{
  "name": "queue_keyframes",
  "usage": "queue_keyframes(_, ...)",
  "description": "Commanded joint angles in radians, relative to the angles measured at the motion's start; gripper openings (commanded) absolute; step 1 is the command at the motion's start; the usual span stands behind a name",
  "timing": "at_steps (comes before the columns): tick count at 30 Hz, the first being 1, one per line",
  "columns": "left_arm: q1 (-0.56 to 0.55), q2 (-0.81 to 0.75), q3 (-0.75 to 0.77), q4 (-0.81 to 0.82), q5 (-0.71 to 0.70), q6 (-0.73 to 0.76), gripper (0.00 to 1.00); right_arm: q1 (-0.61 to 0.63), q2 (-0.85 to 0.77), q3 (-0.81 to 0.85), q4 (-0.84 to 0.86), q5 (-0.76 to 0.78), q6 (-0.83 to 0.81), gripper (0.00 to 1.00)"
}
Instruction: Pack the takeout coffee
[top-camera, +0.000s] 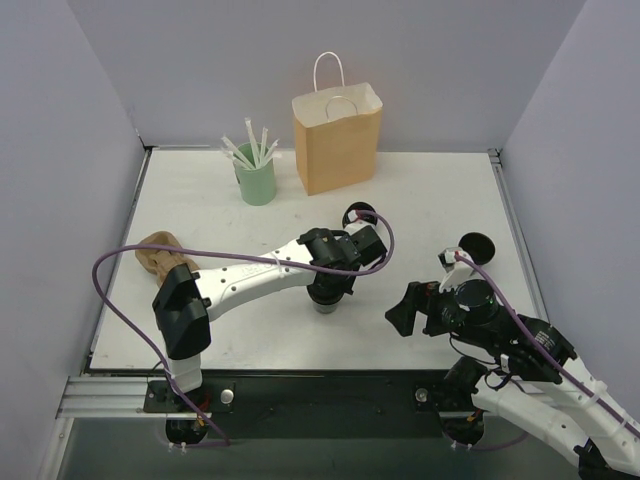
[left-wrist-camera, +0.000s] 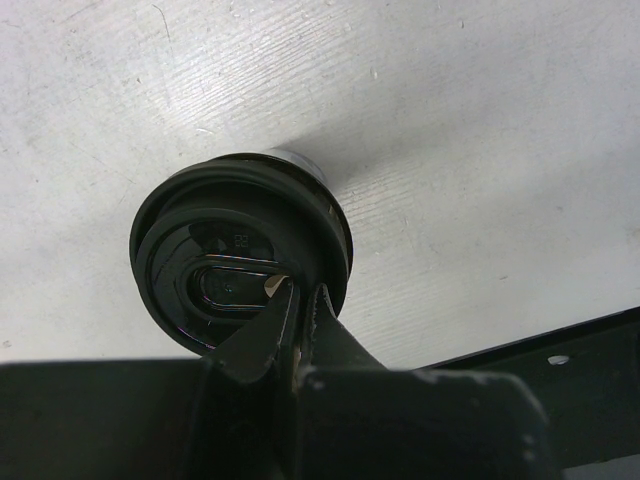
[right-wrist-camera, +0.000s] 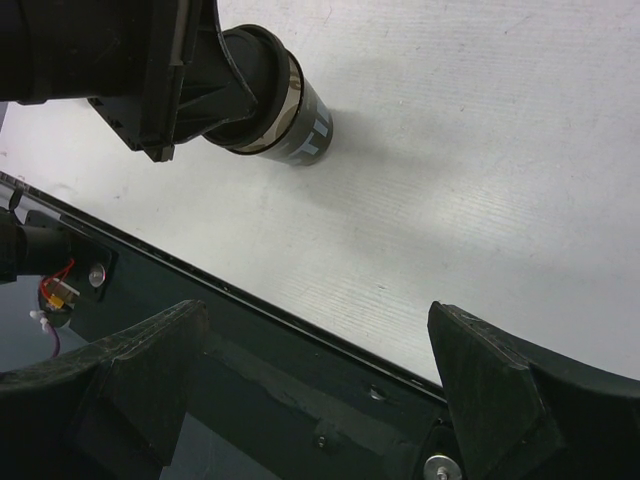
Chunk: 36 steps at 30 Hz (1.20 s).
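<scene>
The takeout coffee (top-camera: 325, 301) is a small black cup with its black lid (left-wrist-camera: 215, 255) on, standing upright on the white table near the front middle. My left gripper (left-wrist-camera: 300, 292) is shut, its tips down on the near edge of the lid; whether they pinch the rim I cannot tell. In the right wrist view the cup (right-wrist-camera: 300, 120) shows under the left gripper's body. My right gripper (right-wrist-camera: 320, 370) is wide open with nothing between its fingers, over the table's front edge to the right of the cup (top-camera: 405, 312).
A brown paper bag (top-camera: 337, 140) with handles stands open at the back middle. A mint-green cup of white straws (top-camera: 256, 180) is left of it. A brown pulp carrier (top-camera: 160, 255) lies at the left, partly behind the left arm.
</scene>
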Motion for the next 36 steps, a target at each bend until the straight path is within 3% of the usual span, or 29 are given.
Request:
queue_keyframes(1, -0.008, 0.008, 0.02, -0.012, 0.002, 0.001, 0.01, 0.006, 0.013, 0.044, -0.011, 0.027, -0.019, 0.98)
queue_keyframes(12, -0.008, 0.016, -0.016, 0.007, 0.021, -0.006, 0.08, 0.006, 0.021, 0.053, -0.017, 0.027, -0.024, 0.98)
queue_keyframes(21, -0.01, 0.008, -0.009, 0.04, 0.039, 0.018, 0.24, 0.004, 0.021, 0.056, -0.018, 0.03, -0.025, 0.98)
queue_keyframes(36, -0.007, -0.005, -0.032, 0.092, 0.044, 0.035, 0.22, 0.006, 0.004, 0.044, -0.018, 0.029, -0.019, 0.98)
